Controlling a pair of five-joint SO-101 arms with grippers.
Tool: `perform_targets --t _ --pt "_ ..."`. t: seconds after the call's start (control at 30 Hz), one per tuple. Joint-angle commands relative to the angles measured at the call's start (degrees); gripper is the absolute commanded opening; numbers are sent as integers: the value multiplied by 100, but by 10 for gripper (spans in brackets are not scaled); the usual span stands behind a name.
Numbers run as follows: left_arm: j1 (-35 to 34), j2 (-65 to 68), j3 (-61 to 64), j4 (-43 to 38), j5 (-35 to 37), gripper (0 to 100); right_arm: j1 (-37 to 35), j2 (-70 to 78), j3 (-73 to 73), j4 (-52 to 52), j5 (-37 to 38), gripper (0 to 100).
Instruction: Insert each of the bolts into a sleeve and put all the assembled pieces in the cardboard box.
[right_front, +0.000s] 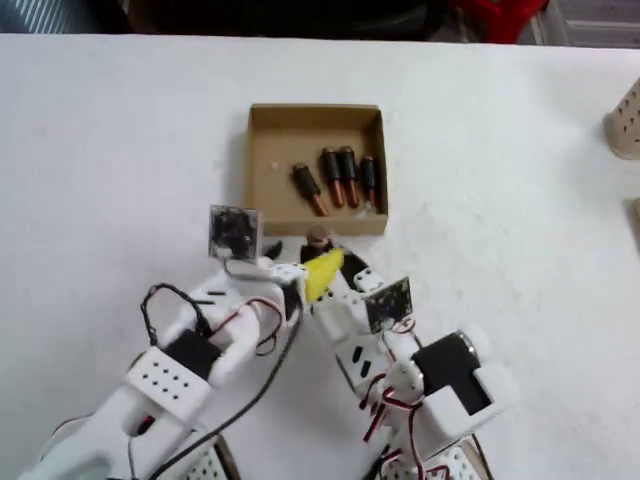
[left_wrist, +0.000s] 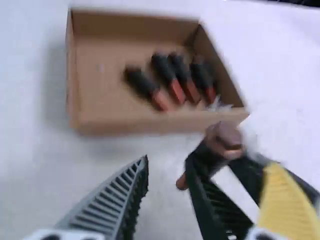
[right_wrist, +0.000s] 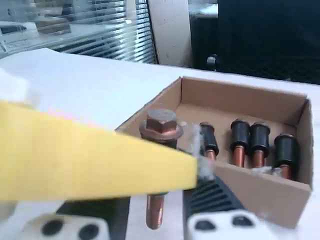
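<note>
the cardboard box (right_wrist: 240, 97) is matt brown card. the bolt (right_wrist: 161, 127) is shiny coppery metal; the sleeves (right_wrist: 240, 131) look matt black, rubbery. the left tool (right_wrist: 196, 175) has smooth yellow and ribbed black plastic. the worktop (right_front: 120, 150) is matt white.

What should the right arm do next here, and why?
Probably carry the bolt forward over the box near wall, then release. The right gripper holds it, seemingly sleeved, just outside the box, where four assembled pieces lie.
</note>
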Motion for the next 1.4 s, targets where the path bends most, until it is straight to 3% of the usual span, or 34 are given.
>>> perform_targets --t 0.0,0.17,0.37,0.5,0.6,0.77,0.9,1.13,1.37 --pt "-22 -84 -114 123 -35 500 48 -40 -18 -224 0 17" --pt "4 -286 -123 97 -35 515 40 -40 -18 -224 0 17" --pt "-22 -1464 -88 141 -35 513 22 -40 -26 -215 0 17" --pt "-163 -2422 -88 818 -35 483 31 -40 -26 -215 0 17" --pt "-382 -3134 -88 1196 -35 342 31 -40 -26 -215 0 17" --pt "-1007 -4198 -88 1495 -79 5 31 -40 -26 -215 0 17" --pt "-1666 -4857 -97 1899 -79 92 57 -40 -26 -215 0 17" --pt "-2466 -5130 -88 2347 -132 23 338 -92 -26 -251 0 17" --pt "-2633 -5121 281 3288 -1820 23 374 -180 9 -259 0 17"
